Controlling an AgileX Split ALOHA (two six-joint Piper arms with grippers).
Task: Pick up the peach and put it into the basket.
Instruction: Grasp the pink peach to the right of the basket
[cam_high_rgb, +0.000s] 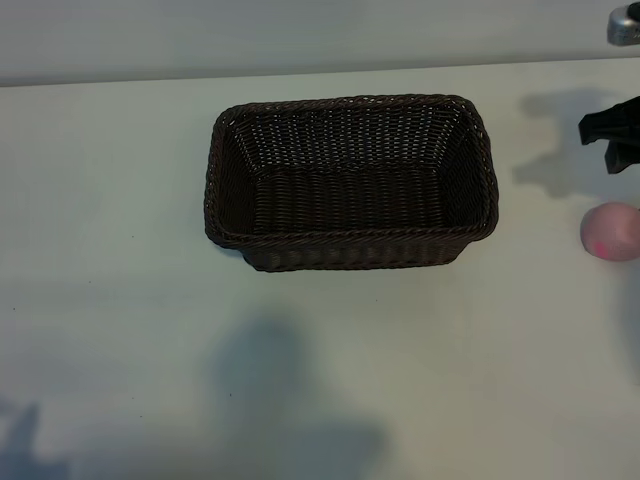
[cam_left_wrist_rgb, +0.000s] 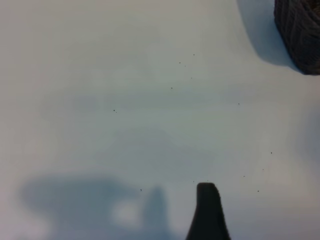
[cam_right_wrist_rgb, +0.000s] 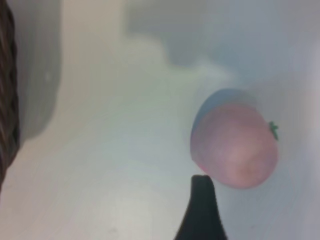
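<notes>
Peach (cam_high_rgb: 611, 231) lay on the table (cam_high_rgb: 120, 250) to the right of the basket (cam_high_rgb: 350, 182), apart from it and not yet held. The right gripper (cam_high_rgb: 612, 138) hung just beyond it, jaws spread and empty, so it looked the nearer. The left gripper (cam_left_wrist_rgb: 207, 212) waited well off, also spread.

Left wrist camera over a pale, smooth table top (cam_left_wrist_rgb: 150, 100)

One dark gripper fingertip (cam_left_wrist_rgb: 207, 212) rises from the near edge above soft grey shadows and scattered dark specks; a corner of the dark brown woven wicker basket (cam_left_wrist_rgb: 300, 32) sits well apart, casting a shadow beside it.
</notes>
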